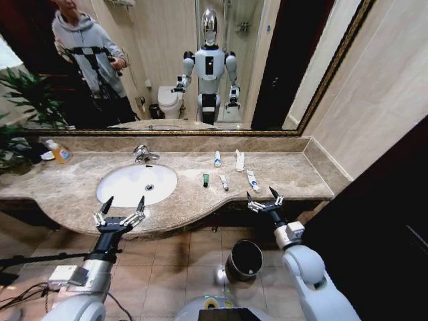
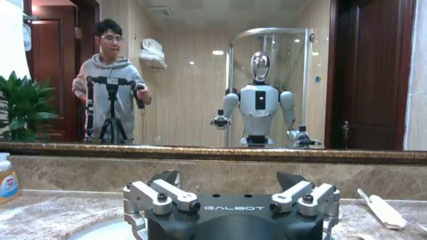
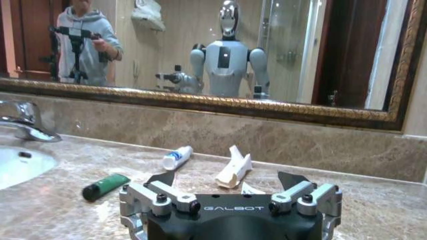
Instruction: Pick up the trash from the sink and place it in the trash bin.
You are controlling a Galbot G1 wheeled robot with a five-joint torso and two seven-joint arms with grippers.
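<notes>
Right claw (image 3: 227,181) open, "GALBOT" lettering — trash (image 3: 105,186) beyond

My silver-and-black left gripper (image 1: 121,208) and matching right gripper (image 1: 265,198) hang before a mottled brown-beige marble countertop (image 1: 287,175). The oval sink (image 1: 127,188) is white, its faucet (image 1: 142,154) chrome. The small tubes are white with blue (image 1: 217,158), plain white (image 1: 239,160) and dark green (image 1: 206,179). The round bin (image 1: 244,259) is black with a shiny rim. The soap bottle (image 1: 61,153) is yellow-orange.
</notes>
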